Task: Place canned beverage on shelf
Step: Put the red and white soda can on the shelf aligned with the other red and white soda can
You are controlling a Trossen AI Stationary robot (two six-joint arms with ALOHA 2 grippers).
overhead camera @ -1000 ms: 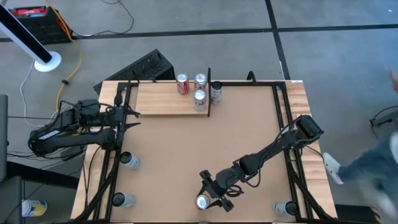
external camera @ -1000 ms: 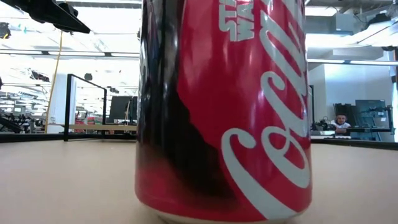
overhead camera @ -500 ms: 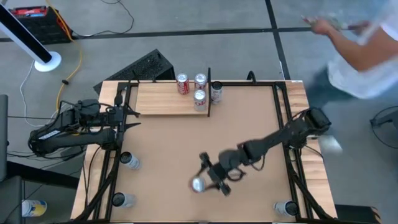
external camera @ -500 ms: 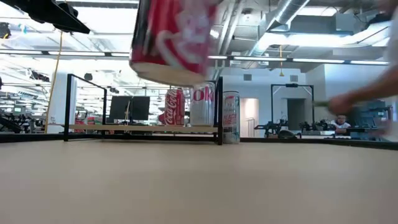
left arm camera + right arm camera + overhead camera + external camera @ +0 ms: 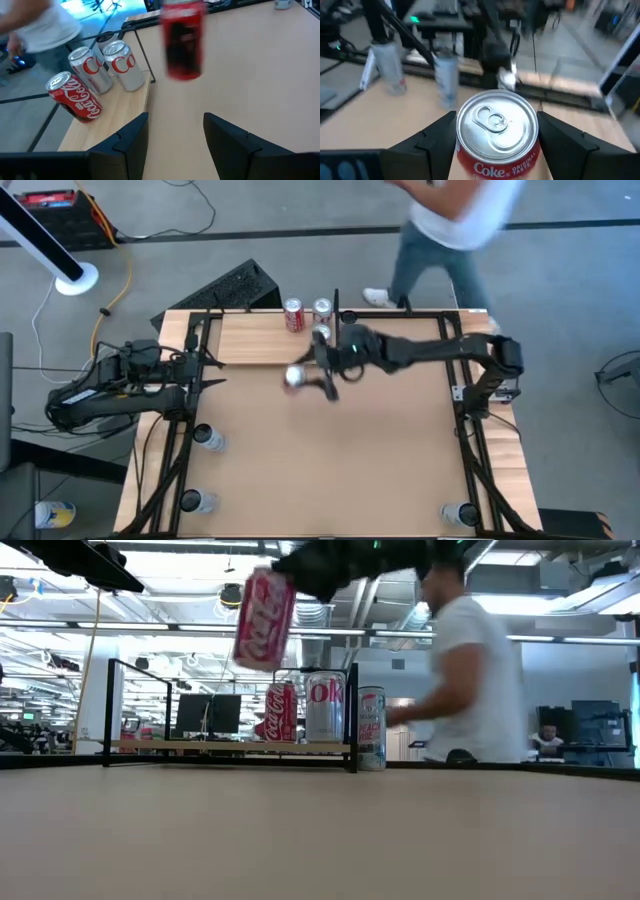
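One red can (image 5: 294,376) now lifted from near table edge, pinched in right tool (image 5: 312,374) above shelf (image 5: 262,340); left tool (image 5: 172,137) spread, idle.

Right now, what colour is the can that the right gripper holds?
Red with white Coca-Cola lettering and a silver top; the can shows best in the right wrist view.

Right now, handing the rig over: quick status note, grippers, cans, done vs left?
Right gripper: shut on the red Coca-Cola can, carried in the air near the front edge of the pale wood plank shelf.
Left gripper: open, empty, parked at the table's left edge.
Done: three cans on the shelf; a fourth stands just past its black end piece.
Left: set the red can down, release.
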